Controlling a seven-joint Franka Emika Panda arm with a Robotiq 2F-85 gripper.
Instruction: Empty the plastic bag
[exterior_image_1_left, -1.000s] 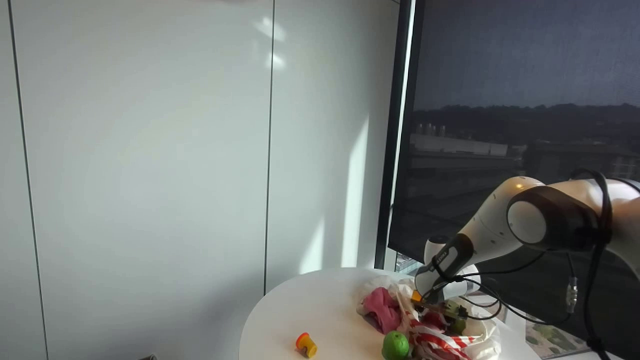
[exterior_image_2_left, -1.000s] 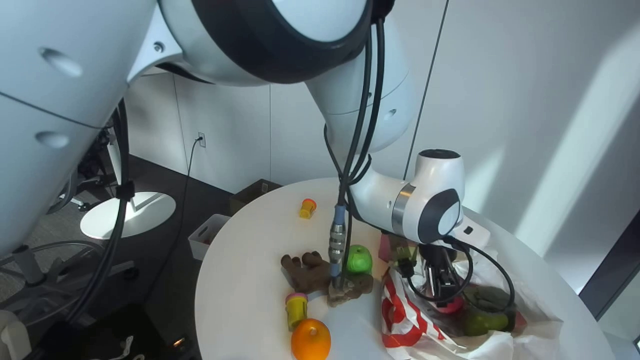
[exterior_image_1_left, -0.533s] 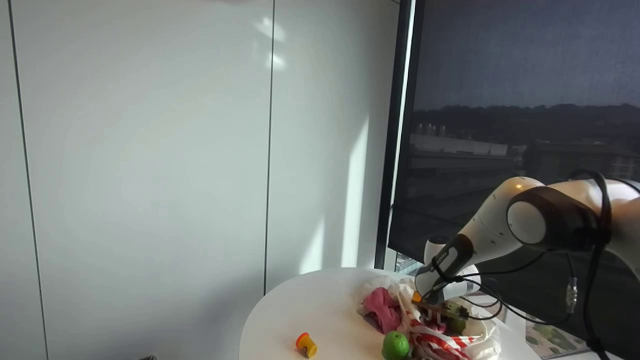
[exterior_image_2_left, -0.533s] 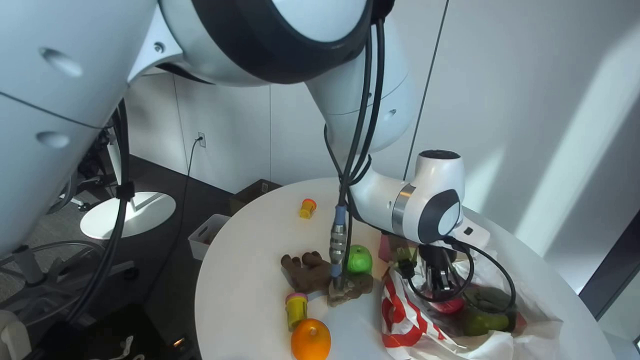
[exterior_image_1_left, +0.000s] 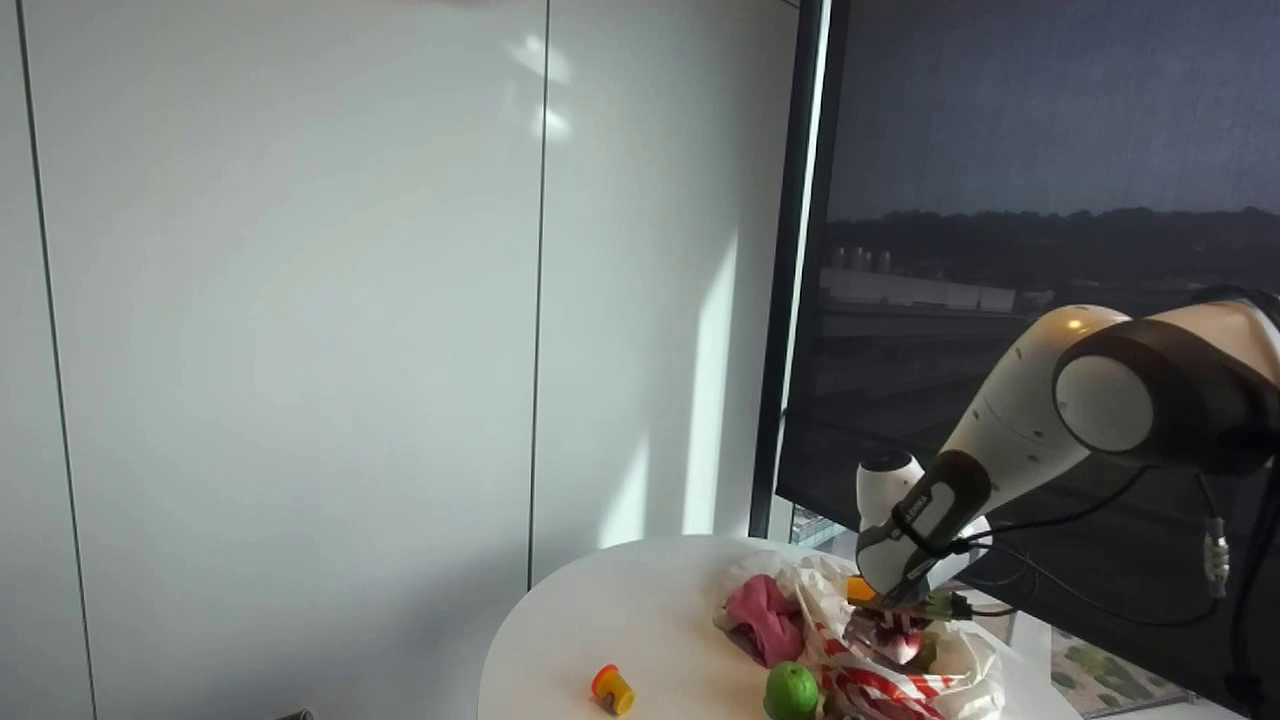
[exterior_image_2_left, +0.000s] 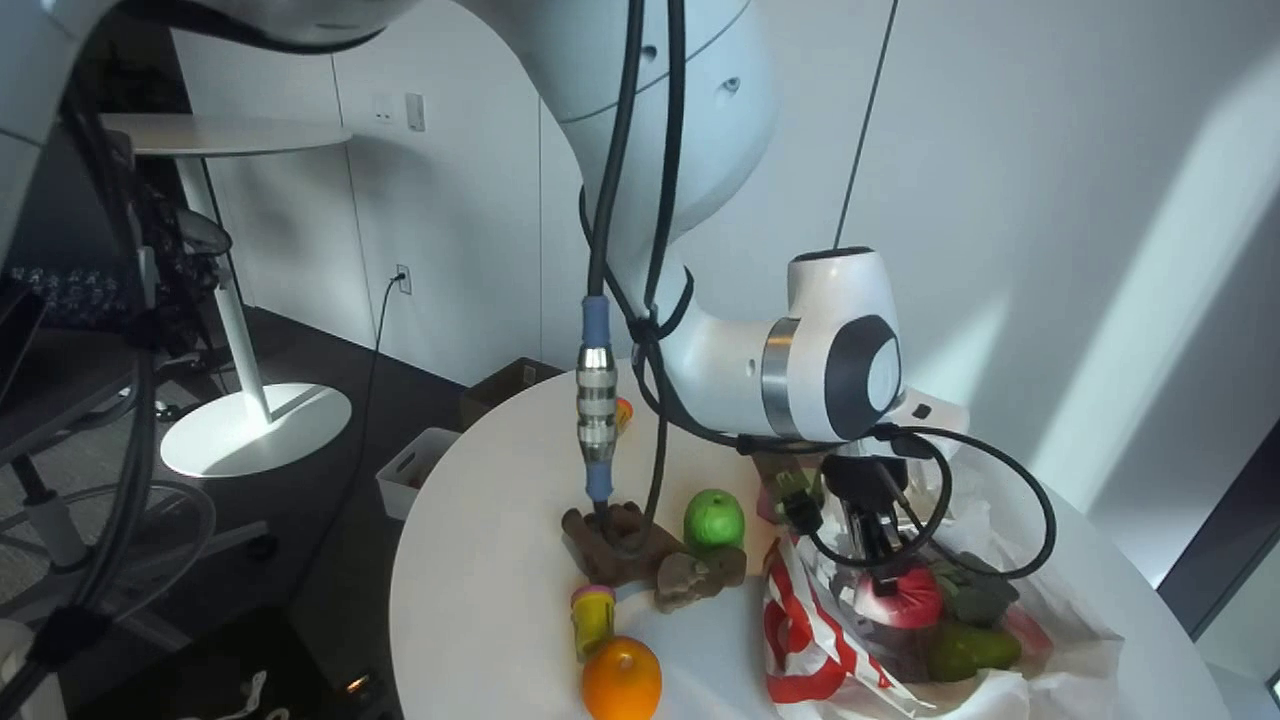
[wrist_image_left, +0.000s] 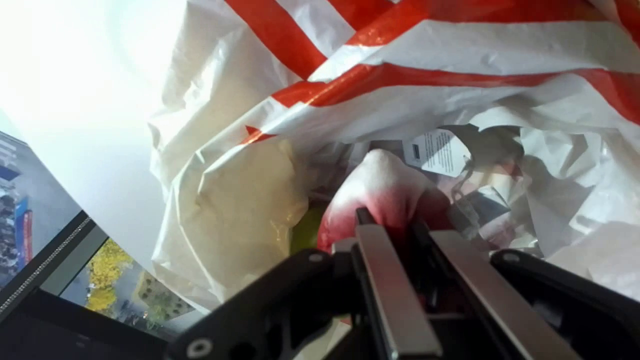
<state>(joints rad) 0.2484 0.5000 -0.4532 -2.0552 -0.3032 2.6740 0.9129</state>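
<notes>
Fingers (wrist_image_left: 397, 295) pointing down into the open mouth of the plastic bag (exterior_image_2_left: 805, 650), I have the hand (wrist_image_left: 392, 222) clenched around a red-and-white piece (wrist_image_left: 372, 187). My wrist view shows the tips on either side of it, with a crease in it between them. The bag, white with red stripes, sits on the round white surface (exterior_image_2_left: 480, 560), and the grasped piece is at its mouth; I can't tell whether it touches what lies below. In an exterior view I make out a green piece (exterior_image_2_left: 970, 652) inside the bag, near the held one, with a dark grey-green piece (exterior_image_2_left: 980, 592) just beside it. A printed label (wrist_image_left: 442, 152) also shows inside from my wrist camera.

Outside the bag, in both exterior views, a green fruit (exterior_image_2_left: 714, 519) sits near its striped side. Close to that fruit I see a brown-grey lump (exterior_image_2_left: 700, 578), and beside the lump a brown thing (exterior_image_2_left: 615, 568) with finger-like ends. An orange (exterior_image_2_left: 622, 682) is just beside a yellow tub with a pink lid (exterior_image_2_left: 593, 620). Well apart from those, a yellow tub with an orange lid (exterior_image_1_left: 613, 690) is on the surface, and a pink cloth-like thing (exterior_image_1_left: 768, 620) lies against the bag.
</notes>
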